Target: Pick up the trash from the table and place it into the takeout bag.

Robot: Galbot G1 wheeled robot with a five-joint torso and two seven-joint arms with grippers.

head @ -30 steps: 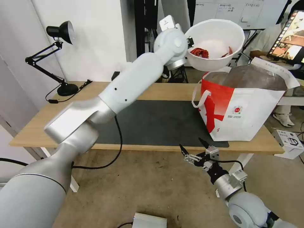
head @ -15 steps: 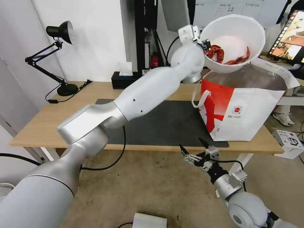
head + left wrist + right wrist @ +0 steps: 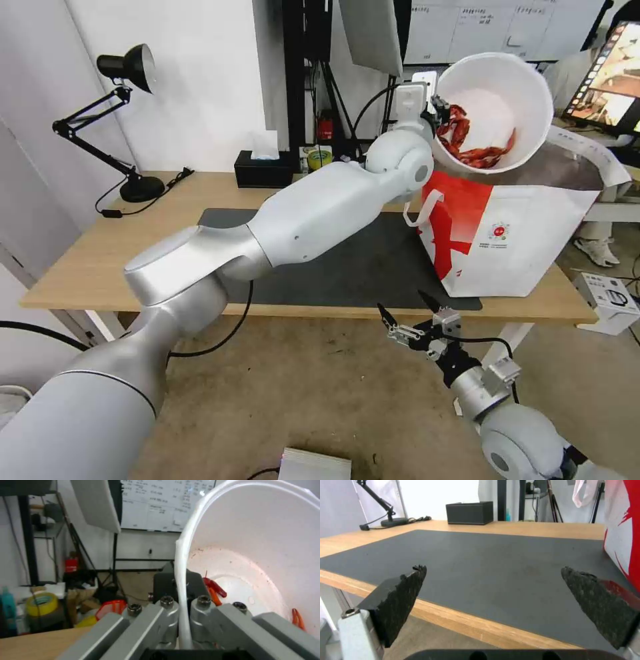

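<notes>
**A:** Where does your bowl stand against the takeout bag [image 3: 527, 227]?

**B:** Your left gripper [image 3: 437, 110] holds the white bowl [image 3: 497, 110] above the bag's open mouth, over the edge nearest the black tissue box [image 3: 263, 170]. The jaws are clamped on the bowl's rim; in the left wrist view the rim [image 3: 182, 580] runs straight between them. The bowl is tipped steeply, its opening facing you, and the red scraps [image 3: 477, 143] have slid to its low side.

**A:** And your other arm?

**B:** Your right gripper [image 3: 408, 312] is held just above table height, in front of the bag, jaws spread wide and holding nothing.

**A:** How far along would you say you are?

**B:** Late, by my reckoning. The dark mat [image 3: 493, 560] beside the bag carries no trash that I can see, so the bowl looks like the last piece. It is not in the bag yet: you have the lowering and the release left. What already lies inside the bag I cannot tell.
</notes>
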